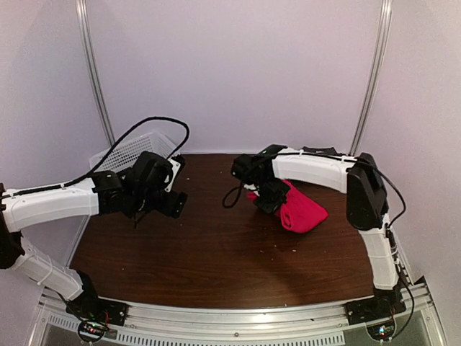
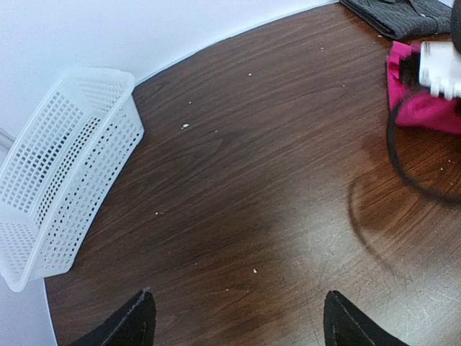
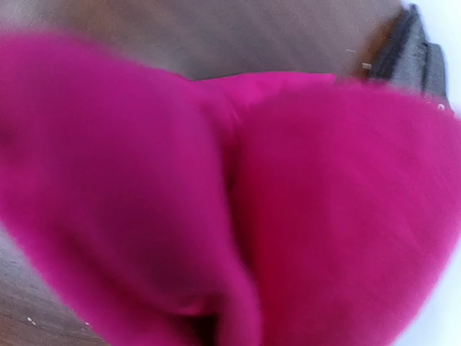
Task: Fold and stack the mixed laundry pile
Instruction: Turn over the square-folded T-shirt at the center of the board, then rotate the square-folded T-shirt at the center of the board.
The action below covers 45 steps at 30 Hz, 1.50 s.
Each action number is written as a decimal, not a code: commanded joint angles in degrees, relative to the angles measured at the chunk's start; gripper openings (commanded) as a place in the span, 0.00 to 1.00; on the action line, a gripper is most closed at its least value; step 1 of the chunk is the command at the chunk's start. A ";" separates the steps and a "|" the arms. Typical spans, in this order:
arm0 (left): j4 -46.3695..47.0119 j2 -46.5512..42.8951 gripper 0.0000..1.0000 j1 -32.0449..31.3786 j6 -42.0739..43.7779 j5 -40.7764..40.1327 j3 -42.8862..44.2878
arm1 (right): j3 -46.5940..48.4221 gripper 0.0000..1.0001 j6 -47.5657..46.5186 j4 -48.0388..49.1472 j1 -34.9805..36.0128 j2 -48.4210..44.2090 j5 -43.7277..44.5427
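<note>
The red-pink T-shirt (image 1: 304,213) is bunched at the table's right middle, its upper edge caught in my right gripper (image 1: 271,197). In the right wrist view the T-shirt (image 3: 216,202) fills the frame and hides the fingers. The dark pinstriped shirt (image 2: 392,14) lies folded at the far right of the table, beyond the T-shirt (image 2: 425,112), and a corner of that shirt (image 3: 412,58) shows in the right wrist view. My left gripper (image 2: 238,317) hovers over bare wood on the left, jaws wide apart with nothing between them; it is also in the top view (image 1: 173,203).
A white lattice basket (image 2: 65,173) lies tipped at the table's far left corner, against the wall (image 1: 133,148). A black cable loop (image 2: 392,144) hangs from the right arm above the brown table (image 1: 216,259). White walls close in the back and sides.
</note>
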 commanded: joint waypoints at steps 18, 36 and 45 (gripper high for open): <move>-2.96 -4.51 0.85 10.20 -16.19 9.48 -3.09 | 11.67 0.85 4.61 10.02 11.23 -3.65 -40.73; 10.29 25.01 0.41 -2.39 -15.85 39.28 9.38 | -35.63 0.53 11.78 35.31 -12.81 -18.45 -59.03; 8.62 31.83 0.36 4.04 -16.37 37.37 9.02 | -54.80 0.50 17.25 43.09 -8.05 -25.54 -66.12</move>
